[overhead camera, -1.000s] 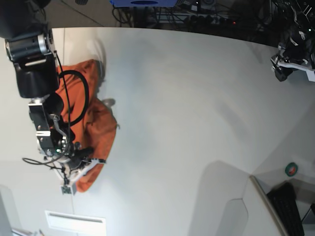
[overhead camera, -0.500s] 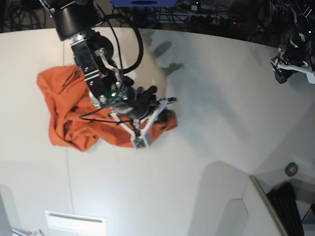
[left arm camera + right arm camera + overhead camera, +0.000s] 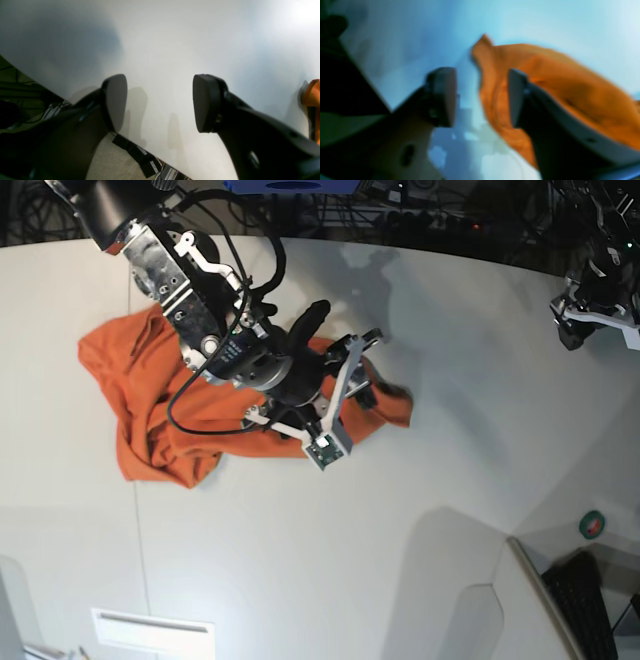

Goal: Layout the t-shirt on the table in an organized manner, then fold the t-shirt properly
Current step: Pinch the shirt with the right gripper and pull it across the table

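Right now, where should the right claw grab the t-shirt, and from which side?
Take the free corner of the t-shirt pointing toward the table's bare middle. It lies thin and flat, clear of the crumpled bulk. The open right claw hovers there; drop from above.

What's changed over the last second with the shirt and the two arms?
The right gripper swept from the table's left edge toward its middle, dragging the t-shirt with it; the cloth went from a bunched heap to a wider spread. Its jaws now stand apart above the cloth with nothing between them, so the shirt has been let go. The left gripper stayed parked at the far edge, open.
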You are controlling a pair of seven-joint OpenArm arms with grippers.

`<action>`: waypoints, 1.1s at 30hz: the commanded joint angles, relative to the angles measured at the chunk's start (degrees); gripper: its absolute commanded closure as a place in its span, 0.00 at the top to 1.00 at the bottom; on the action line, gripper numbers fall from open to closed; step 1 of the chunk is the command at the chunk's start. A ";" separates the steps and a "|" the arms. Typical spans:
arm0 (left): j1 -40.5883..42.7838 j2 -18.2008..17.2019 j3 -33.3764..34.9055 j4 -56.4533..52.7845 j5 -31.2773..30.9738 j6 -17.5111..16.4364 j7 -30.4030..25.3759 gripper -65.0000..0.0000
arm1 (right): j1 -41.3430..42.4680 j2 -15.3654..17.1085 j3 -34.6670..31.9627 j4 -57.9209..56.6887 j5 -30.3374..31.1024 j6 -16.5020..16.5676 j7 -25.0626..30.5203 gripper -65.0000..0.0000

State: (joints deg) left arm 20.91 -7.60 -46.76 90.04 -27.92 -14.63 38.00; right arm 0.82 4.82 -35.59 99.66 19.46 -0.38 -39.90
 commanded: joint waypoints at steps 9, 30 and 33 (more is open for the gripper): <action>0.06 2.19 8.13 3.02 -0.61 -0.09 -1.03 0.58 | 2.21 -2.49 5.13 -14.60 0.18 0.07 0.74 0.00; -1.35 -1.77 -2.60 -7.27 -0.52 -0.09 -1.38 0.00 | 7.05 -6.36 -5.94 -24.45 0.18 0.07 1.17 0.48; -0.91 -1.86 -2.51 -7.27 -0.52 -0.09 -1.38 0.00 | 8.02 -6.45 -5.86 -26.21 0.18 0.07 3.20 0.43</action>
State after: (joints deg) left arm 19.57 -8.45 -48.97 81.87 -27.97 -14.66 37.71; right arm 7.68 -0.95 -41.63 72.47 19.40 -0.43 -37.85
